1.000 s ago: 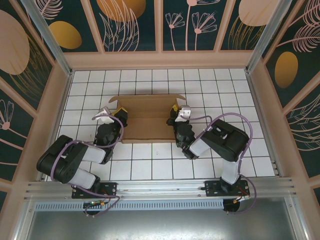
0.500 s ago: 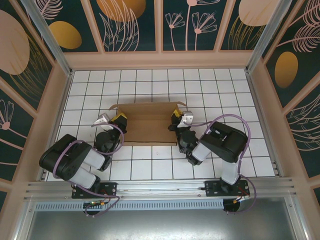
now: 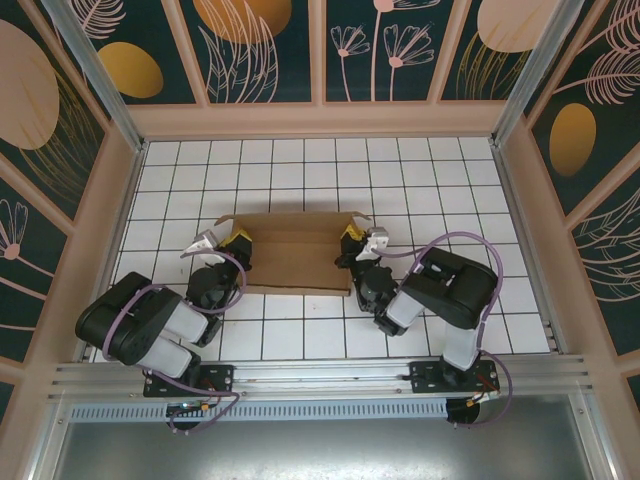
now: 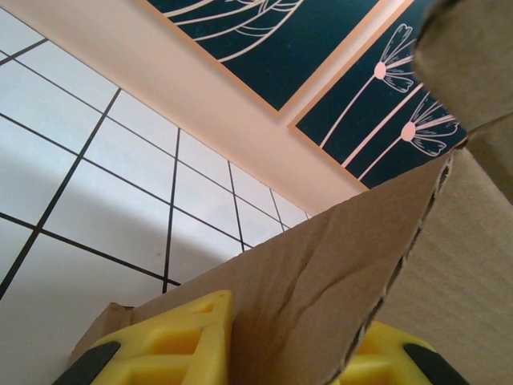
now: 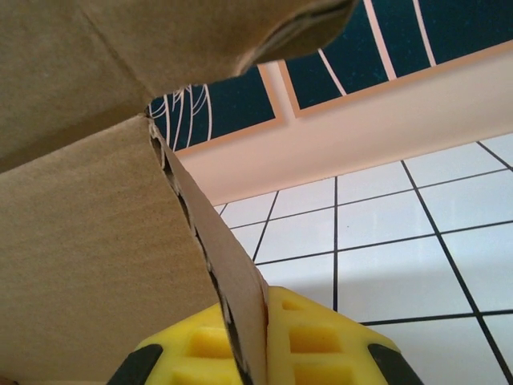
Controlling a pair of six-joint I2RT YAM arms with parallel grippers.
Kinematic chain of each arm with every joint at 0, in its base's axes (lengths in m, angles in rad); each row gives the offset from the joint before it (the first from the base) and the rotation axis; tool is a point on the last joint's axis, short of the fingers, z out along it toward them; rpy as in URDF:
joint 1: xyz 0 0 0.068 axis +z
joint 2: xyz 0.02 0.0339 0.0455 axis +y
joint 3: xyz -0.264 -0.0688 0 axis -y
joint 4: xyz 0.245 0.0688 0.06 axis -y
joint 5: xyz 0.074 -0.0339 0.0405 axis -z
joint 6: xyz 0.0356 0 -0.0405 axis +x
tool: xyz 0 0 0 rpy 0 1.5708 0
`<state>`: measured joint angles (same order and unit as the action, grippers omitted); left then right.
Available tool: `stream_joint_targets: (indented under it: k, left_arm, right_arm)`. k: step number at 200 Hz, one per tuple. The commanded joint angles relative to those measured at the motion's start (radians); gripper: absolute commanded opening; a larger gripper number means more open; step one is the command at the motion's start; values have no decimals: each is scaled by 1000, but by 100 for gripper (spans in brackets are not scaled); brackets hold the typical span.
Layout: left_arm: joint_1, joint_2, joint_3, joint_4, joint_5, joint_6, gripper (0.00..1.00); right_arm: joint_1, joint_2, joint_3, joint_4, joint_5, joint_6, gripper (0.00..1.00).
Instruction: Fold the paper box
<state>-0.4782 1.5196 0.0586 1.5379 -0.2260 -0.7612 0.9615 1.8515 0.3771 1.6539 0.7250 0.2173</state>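
Gripping: the left end effector (image 3: pixel 237 246) is part open around the left end wall of the box (image 3: pixel 295 250); in the left wrist view a cardboard edge rises between its two yellow fingers (image 4: pixel 172 341)
Right end effector (image 3: pixel 351 243): clenched on the right end wall, with a thin cardboard edge pinched between its yellow fingers (image 5: pixel 321 341)
Box place: about mid-table on the white tiled table (image 3: pixel 300 165), just ahead of both arms and lying between the two end effectors
Long axis: runs left to right across the table, from one end effector to the other
Direction: the box body lies to the right of the left end effector and to the left of the right one, so each faces inward along the long axis
Nearer arm: neither, since each touches its own end of the box
Box state: the base panel looks flat on the table, the two end walls stand up from it, and the far corners tip upward; the box is not closed
Step, as a judgement: raising the end walls, with the task looking only partly done
What the coming move turns on: the two end effectors sit opposite each other on the same axis, so an uneven pull from either side would likely skew or drag the box
Risk, as a judgement: thin cardboard may buckle or slip out of the fingers
Count: one box, two arms, two end effectors, both with cardboard between their fingers
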Motion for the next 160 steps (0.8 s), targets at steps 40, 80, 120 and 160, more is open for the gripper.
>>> stream_joint_targets:
  k: [40, 80, 120, 160]
  left_arm:
    - [-14, 69, -44, -50, 26, -77, 24]
    - [-14, 82, -63, -56, 1, -100, 20]
    - [-14, 40, -71, -139, -54, -101, 14]
    - [-14, -36, -60, -268, -132, -69, 10]
  right_arm:
    - [145, 155, 58, 51, 217, 65, 0]
    - [158, 177, 62, 49, 234, 41, 0]
    - [160, 186, 13, 49, 225, 52, 5]
    - [160, 185, -21, 56, 169, 47, 20]
